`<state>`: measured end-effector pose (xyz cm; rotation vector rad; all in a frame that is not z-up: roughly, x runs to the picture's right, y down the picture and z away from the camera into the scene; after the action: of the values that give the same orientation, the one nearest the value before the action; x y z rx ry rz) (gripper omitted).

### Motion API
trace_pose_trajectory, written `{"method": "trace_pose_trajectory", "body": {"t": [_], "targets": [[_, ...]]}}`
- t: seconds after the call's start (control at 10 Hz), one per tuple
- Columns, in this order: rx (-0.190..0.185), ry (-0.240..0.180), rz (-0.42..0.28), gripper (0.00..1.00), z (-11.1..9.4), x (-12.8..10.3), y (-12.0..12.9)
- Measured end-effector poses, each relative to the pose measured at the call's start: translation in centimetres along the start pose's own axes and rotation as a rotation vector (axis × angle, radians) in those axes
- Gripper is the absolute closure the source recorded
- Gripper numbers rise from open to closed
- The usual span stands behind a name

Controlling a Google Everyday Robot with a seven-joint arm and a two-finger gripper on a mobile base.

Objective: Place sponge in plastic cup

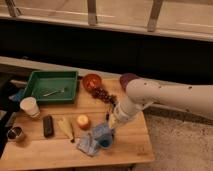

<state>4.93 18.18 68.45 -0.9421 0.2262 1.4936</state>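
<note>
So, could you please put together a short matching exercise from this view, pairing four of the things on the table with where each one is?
Things:
1. gripper
2. white paper cup
3. green tray
4. small metal cup

Places:
a. back left of the wooden table
b. just above the plastic cup, which sits beside the grey-blue rag
c. at the table's left edge, near the front
d. in front of the tray, on the left side

Pairs: 1-b, 2-d, 3-a, 4-c
</note>
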Motion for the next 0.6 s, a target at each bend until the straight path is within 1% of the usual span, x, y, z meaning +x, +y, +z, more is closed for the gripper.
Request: {"method": "trace_pose_trajectory", "body": {"t": [0.1, 0.2, 0.4, 0.5, 0.6], "targets": [[-0.007, 0.008, 0.006, 1.00, 0.5, 0.3, -0.2], [-0.023, 0.020, 0.021, 1.00, 1.2, 0.6, -0.4], [-0.053, 0.034, 0.066, 0.99, 2.1, 1.3, -2.2], [-0.059, 0.046, 0.083, 0.93, 2.6, 1.5, -2.7], [-0.063, 0.066, 0.092, 0.83, 3.2, 1.6, -2.9]]}}
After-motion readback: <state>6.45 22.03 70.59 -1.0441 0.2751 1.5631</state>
